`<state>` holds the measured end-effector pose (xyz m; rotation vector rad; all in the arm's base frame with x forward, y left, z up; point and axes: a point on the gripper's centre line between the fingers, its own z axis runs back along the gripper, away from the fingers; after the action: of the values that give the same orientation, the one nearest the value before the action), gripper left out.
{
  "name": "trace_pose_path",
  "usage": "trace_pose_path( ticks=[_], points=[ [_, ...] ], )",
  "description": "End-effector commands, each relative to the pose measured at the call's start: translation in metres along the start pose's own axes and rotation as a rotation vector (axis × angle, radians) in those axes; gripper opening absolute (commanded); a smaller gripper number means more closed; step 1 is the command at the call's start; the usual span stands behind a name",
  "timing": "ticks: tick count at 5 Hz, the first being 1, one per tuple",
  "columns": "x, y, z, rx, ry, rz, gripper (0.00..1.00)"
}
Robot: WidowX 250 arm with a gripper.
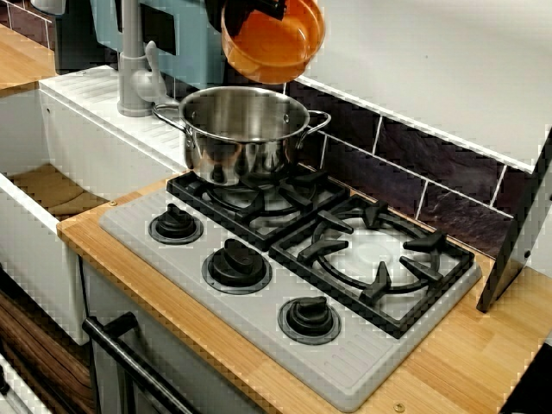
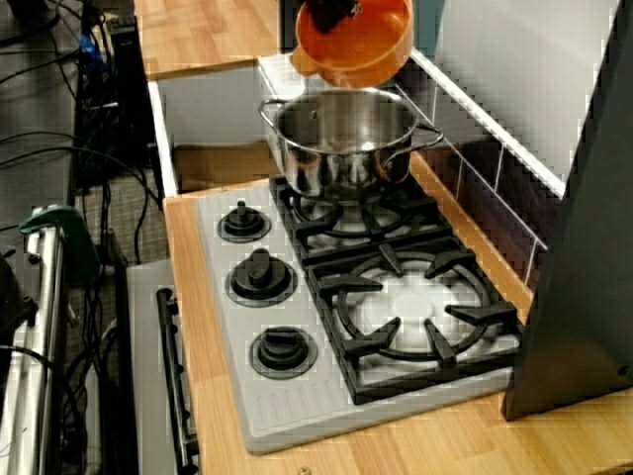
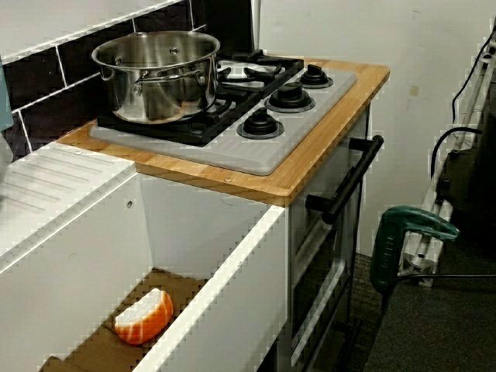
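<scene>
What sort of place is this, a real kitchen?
It looks like a small kitchen, probably a mock-up in a lab: a hob with three knobs, a steel pot on it under a tilted orange bowl, a white sink alongside, and a green clamp standing nearby.

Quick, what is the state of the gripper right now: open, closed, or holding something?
Gripper: closed on the rim of the orange bowl, which hangs tilted above the steel pot.
</scene>
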<state>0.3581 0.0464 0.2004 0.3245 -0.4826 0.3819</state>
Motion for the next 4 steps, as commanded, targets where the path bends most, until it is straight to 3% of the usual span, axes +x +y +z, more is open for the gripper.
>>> trace_pose_path(
  ticks=[1, 2, 3, 4],
  points=[
    [0.009, 0.007, 0.006, -0.136, 0.087, 0.021, 0.0],
    [0.009, 0.002, -0.003, -0.212, 0.194, 0.024, 0.0],
    [0.007, -0.007, -0.009, -0.251, 0.253, 0.02, 0.0],
    [0.001, -0.023, -0.009, -0.262, 0.258, 0.01, 0.0]
  ],
)
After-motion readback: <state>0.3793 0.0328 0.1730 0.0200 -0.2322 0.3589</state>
